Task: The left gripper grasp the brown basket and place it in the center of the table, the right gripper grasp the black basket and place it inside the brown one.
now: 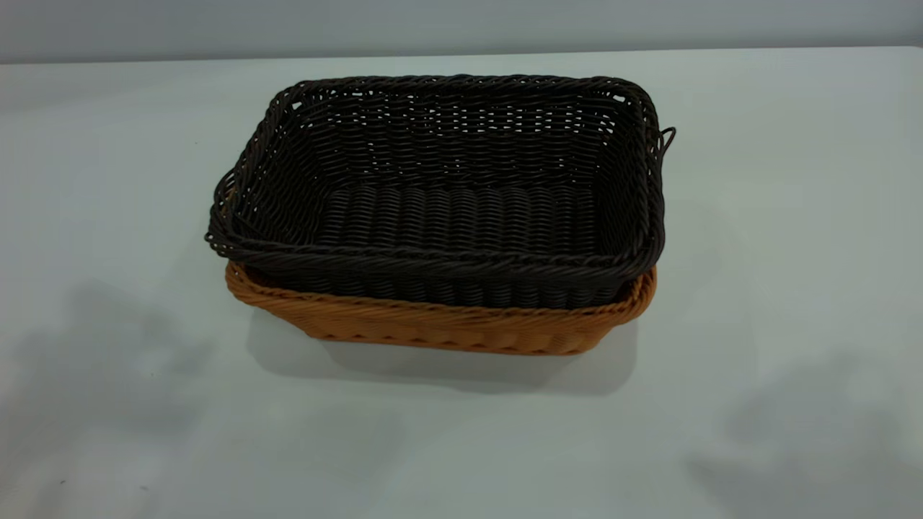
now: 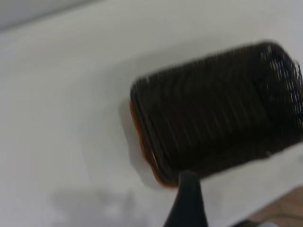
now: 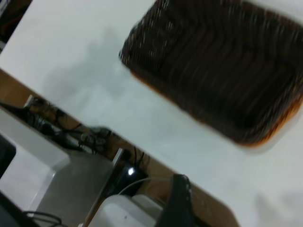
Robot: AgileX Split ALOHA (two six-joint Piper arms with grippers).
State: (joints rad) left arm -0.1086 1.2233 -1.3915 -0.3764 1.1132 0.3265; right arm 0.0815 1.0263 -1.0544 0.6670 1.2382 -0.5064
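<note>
Black basket: the rectangular, very dark brown-black woven wicker basket [image 1: 461, 194] sits nested inside the other one, its braided rim riding above it.
Brown basket: the rectangular orange-tan woven wicker basket [image 1: 440, 328] rests around the middle of the tabletop, showing only as a band under the dark rim.
Tabletop: the large plain white smooth tabletop [image 1: 108, 180] carries both baskets.
Left gripper: the left gripper [image 2: 188, 198] shows 1 dark finger, raised clear of the baskets; I cannot tell how its jaws stand.
Right gripper: the right gripper [image 3: 176, 201] hangs out past the tabletop edge, well apart from the baskets; jaws likewise cannot be told.
Step in hand: both placements look done; the arms appear clear.
Next move: likely none beyond parking the 2 arms without nudging the stack.
</note>
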